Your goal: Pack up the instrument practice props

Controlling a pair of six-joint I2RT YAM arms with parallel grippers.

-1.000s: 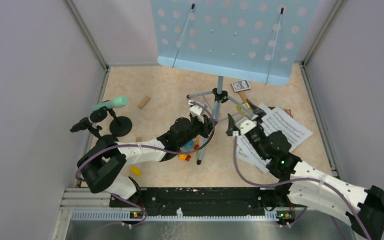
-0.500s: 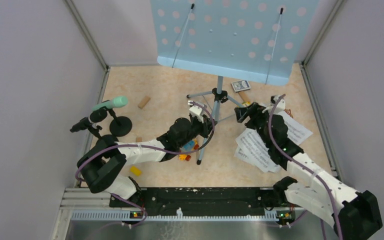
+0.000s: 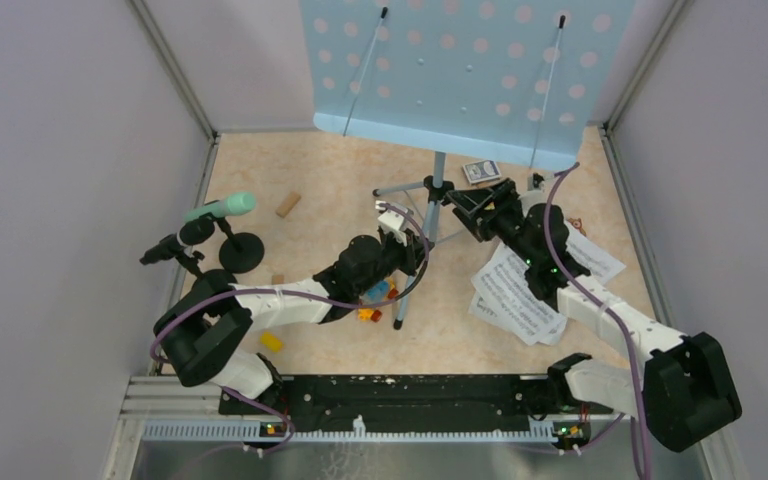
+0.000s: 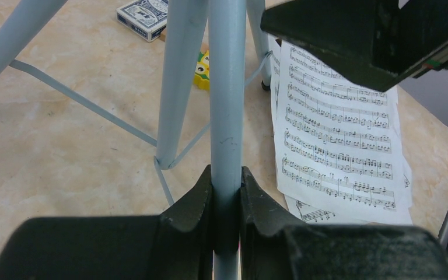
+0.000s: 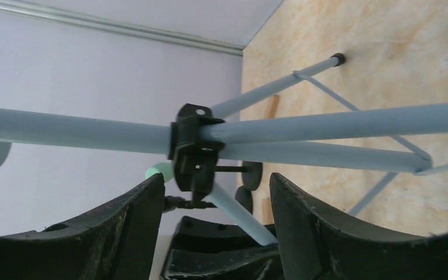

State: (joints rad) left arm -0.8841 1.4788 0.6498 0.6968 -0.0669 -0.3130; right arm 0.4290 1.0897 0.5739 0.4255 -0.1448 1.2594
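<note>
Left gripper point(image 4: 227, 185): still clamped on tripod leg point(image 4: 227, 87).
Right gripper point(image 5: 216, 192): jaws apart; moved off sheet music point(image 3: 520, 295) to tripod collar point(image 5: 191, 146), just ahead.
Meaning: stand fold-up likely next.

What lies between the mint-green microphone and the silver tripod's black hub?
A small tan wooden block, touching neither the mint-green microphone nor the silver tripod's black hub; the top external view shows it.
</note>
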